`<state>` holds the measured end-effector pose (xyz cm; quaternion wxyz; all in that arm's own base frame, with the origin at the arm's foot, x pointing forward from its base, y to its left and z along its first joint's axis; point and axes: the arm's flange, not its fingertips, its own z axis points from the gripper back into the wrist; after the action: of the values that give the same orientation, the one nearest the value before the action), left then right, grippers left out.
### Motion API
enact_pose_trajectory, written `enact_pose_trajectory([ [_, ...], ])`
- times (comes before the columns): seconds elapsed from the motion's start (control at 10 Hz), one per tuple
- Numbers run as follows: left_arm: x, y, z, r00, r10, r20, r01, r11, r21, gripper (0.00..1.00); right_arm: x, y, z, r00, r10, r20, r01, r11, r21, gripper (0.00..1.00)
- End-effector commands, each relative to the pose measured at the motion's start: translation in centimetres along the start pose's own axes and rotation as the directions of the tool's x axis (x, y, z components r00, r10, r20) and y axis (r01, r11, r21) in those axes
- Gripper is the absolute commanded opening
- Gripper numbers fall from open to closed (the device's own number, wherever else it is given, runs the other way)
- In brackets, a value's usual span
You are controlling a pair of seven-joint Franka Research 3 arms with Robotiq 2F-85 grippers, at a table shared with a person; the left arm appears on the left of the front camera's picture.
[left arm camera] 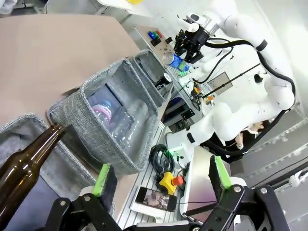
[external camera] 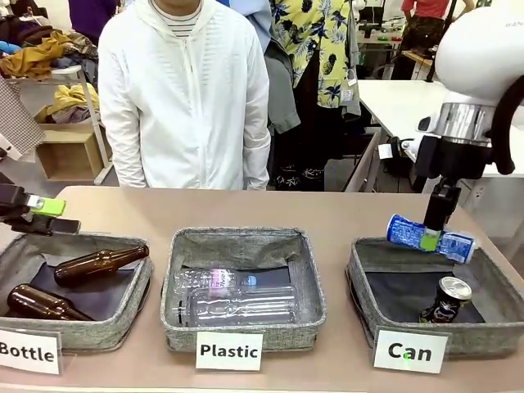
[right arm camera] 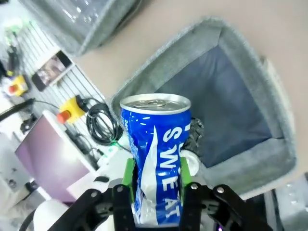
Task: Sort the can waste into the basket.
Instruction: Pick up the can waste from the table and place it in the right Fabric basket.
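1. While a person in a white hooded jacket [external camera: 184, 90] stands at the far side of the table [external camera: 327, 214], the right gripper [external camera: 431, 238] holds a dented blue and white can [external camera: 430, 237] above the far rim of the basket carded "Can" [external camera: 483, 337], its green pads pressed to the can's sides.
2. Seen from the front, the can lies crosswise in the grip; the right wrist view instead looks along it, showing the silver top with its pull tab, white lettering down the blue side, and the fingers [right arm camera: 128, 172] closed on both flanks.
3. A black can with a silver top [external camera: 445, 300] rests inside the same basket on the dark bottom, near the front wall; in the right wrist view it is mostly hidden behind the held can.
4. At the table's left edge, the left gripper [external camera: 49, 214] hovers over the far corner of the "Bottle" basket [external camera: 78, 334]. The front view leaves the gap between its fingers hard to judge, but the left wrist view shows the two green pads [left arm camera: 103, 179] spread wide with nothing between them.
5. Two brown glass bottles [external camera: 100, 264] lie in the "Bottle" basket, and clear plastic bottles [external camera: 233, 304] fill the middle "Plastic" basket [external camera: 246, 244].
6. From the left wrist, the right arm shows far off with the blue can in its gripper.
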<state>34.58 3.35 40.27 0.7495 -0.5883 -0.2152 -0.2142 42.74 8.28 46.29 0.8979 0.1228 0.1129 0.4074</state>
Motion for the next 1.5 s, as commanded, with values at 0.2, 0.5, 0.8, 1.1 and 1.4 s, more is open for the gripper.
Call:
enact_pose_trajectory([
  [0.2, -0.2, -0.2, 0.4, 1.000, -0.007, -0.007, 0.007, 1.000, -0.007, 1.00, 0.4, -0.4, -0.2, 0.998, -0.010, 0.063, 0.010, 1.000, 0.010, 0.70],
  [0.5, -0.2, -0.2, 0.4, 1.000, -0.007, -0.007, 0.007, 1.000, -0.007, 1.00, 0.8, -0.5, -0.1, 0.998, -0.006, 0.062, 0.005, 1.000, 0.008, 1.00],
  [0.8, -0.2, -0.2, 0.4, 1.000, -0.007, -0.007, 0.007, 1.000, -0.007, 1.00, 0.9, -0.5, 0.1, 0.980, -0.074, 0.182, 0.047, 0.988, 0.147, 1.00],
  [1.1, -0.2, -0.2, 0.4, 1.000, -0.007, -0.007, 0.007, 1.000, -0.007, 1.00, 0.2, -1.7, 1.9, 0.758, -0.478, 0.444, -0.169, 0.514, 0.841, 1.00],
  [1.4, -0.2, -0.2, 0.4, 1.000, -0.007, -0.007, 0.007, 1.000, -0.007, 1.00, -0.2, -3.6, -1.1, 0.597, -0.627, 0.500, -0.394, 0.314, 0.864, 1.00],
])
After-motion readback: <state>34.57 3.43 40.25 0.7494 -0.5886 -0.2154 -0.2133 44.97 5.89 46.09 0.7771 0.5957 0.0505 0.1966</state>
